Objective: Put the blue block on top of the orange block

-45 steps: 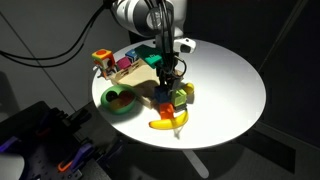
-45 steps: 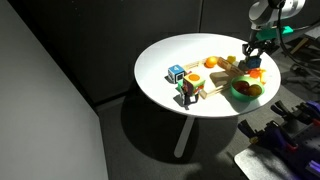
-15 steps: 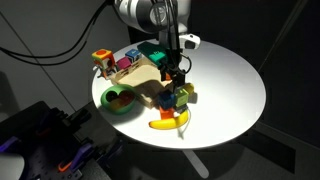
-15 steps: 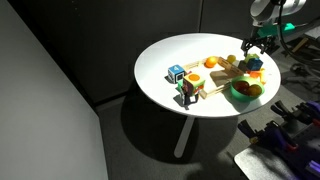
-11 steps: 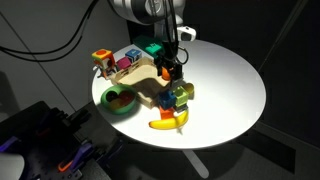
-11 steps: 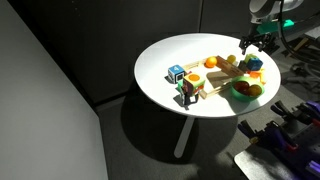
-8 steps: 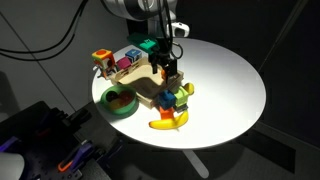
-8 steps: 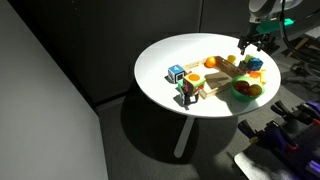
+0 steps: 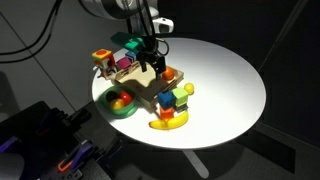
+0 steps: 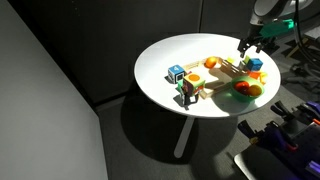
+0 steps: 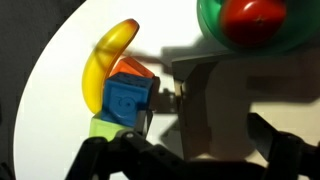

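Jaws: spread wide and holding nothing; the fingers (image 11: 95, 160) frame the near edge of the wrist view.
Blue block (image 11: 125, 100): free of the jaws, just beyond them and to the left.
Orange block (image 11: 133, 68): only a strip shows at the blue block's far edge, so it seems to lie underneath.
Banana (image 11: 105, 60): far left, beside the stack.
Next move: probably a straight lift away, since the stack lies off the jaws' centre line.

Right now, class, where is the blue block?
In the wrist view, the blue block sits on top of the orange block, with the yellow banana on one side and a green block on the other.
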{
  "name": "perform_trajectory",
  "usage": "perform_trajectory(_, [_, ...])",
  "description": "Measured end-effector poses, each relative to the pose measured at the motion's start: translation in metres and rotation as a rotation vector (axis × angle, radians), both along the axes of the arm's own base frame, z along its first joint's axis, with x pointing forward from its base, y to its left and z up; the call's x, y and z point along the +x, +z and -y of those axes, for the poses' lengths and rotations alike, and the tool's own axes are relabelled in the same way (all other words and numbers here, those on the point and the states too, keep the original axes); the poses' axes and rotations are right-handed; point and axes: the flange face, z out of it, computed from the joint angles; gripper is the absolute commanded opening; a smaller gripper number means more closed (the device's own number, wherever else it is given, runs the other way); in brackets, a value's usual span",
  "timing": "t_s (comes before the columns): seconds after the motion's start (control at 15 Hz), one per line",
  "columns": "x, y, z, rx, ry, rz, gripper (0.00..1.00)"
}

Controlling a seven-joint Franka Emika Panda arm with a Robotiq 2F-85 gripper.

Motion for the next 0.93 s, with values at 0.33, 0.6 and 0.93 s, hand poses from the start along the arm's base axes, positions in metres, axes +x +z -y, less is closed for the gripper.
perform_trajectory(0.33, [-0.023,0.007,-0.012,0.013,0.013,-0.004,1.00])
perform_trajectory(0.6, [-0.036,0.017,-0.020,0.020,0.024,-0.059,1.00])
perform_trajectory(0.93, [-0.056,0.034,-0.030,0.000,0.071,-0.132,1.00])
